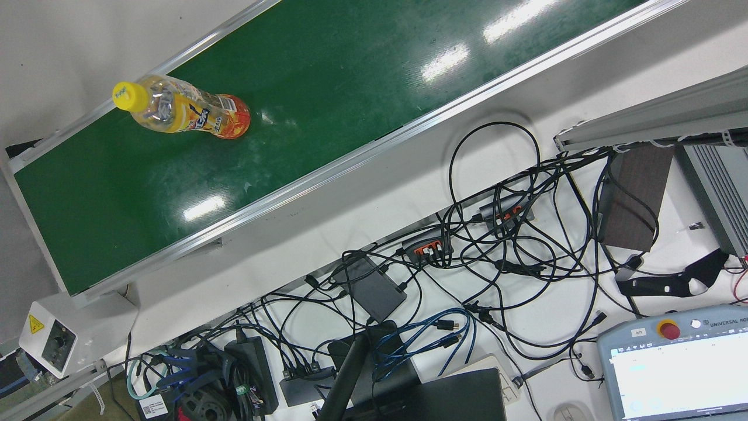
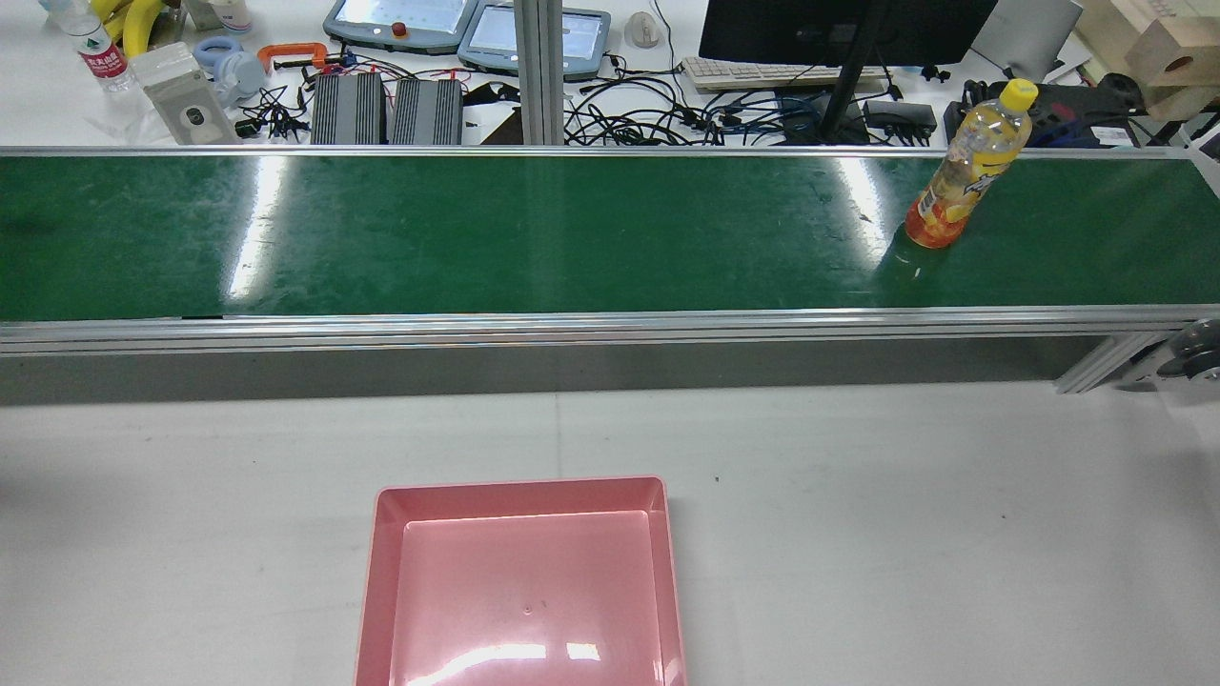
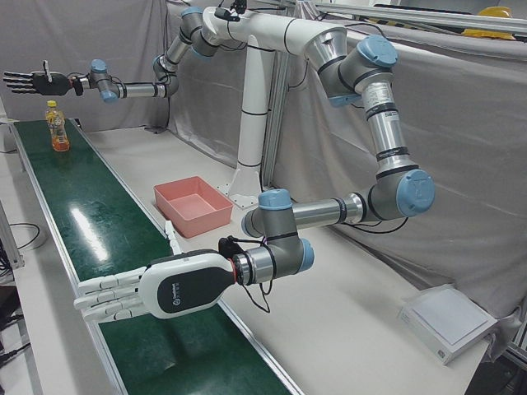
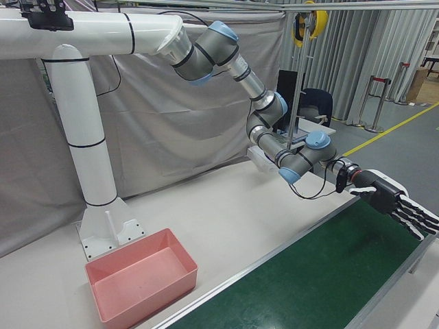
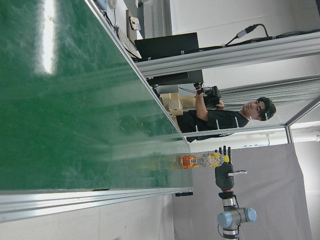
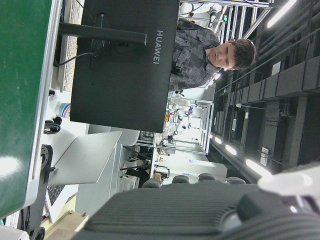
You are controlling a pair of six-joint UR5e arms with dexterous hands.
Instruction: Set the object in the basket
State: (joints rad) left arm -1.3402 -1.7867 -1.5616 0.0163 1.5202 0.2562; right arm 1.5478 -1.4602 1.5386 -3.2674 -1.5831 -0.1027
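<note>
While the bottle (image 2: 967,167) stands upright at the right end of the green belt (image 2: 534,238) in the rear view, its yellow cap up, neither hand touches it. At the upper left of the left-front view the right hand (image 3: 29,81) hangs above and just beyond the bottle (image 3: 56,126), fingers spread flat and empty. Low in that frame the left hand (image 3: 144,292) hovers over the belt, fingers straight, holding nothing. At bottom centre of the rear view sits the empty pink basket (image 2: 381,572) on the white table (image 2: 905,524).
</note>
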